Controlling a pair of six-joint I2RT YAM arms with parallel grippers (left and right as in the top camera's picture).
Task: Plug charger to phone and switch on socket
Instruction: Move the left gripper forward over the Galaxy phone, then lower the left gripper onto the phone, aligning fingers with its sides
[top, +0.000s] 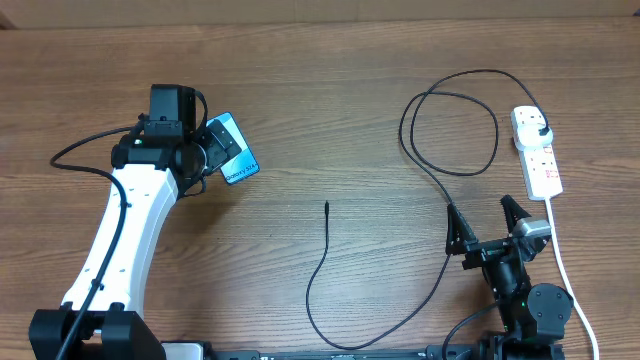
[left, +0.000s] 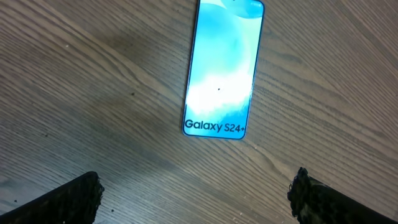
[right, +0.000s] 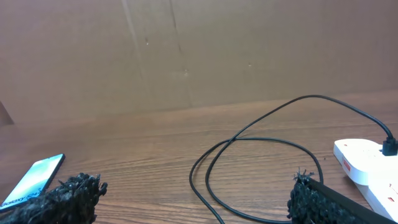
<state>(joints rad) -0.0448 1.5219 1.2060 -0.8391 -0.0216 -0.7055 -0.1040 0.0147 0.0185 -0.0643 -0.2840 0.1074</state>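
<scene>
L jaws: L gripper (left: 198, 198) spread wide, nothing btwn; both fingers (left: 68, 200) clear of the phone (left: 221, 68).
R jaws: R gripper (right: 193, 200) spread wide, empty, well above the table (top: 330, 100).
L wrist view only: phone face up, "Galaxy S24+" text readable at the end toward the fingers; other end cut by the frame top.
R wrist view only: phone seen far off at lower left; cable (right: 249, 140) loop in front, power strip (right: 367, 168) at right w/ black plug (right: 390, 146) standing in it.
Overhead only: whole layout. Phone at table's left, partly under L gripper; strip at far right; R gripper just beside the strip's near end.
Phone axis: diagonal in overhead, upper-left to lower-right, text end lower-right.
Cable: plug in strip's far outlet; loops left of the strip, runs toward the near edge, curves back up; tip (top: 327, 205) points at the far edge, mid-table, well apart from the phone.
Strip axis: approx near-far, slightly tilted; white cord (top: 570, 285) leaves the near end.
</scene>
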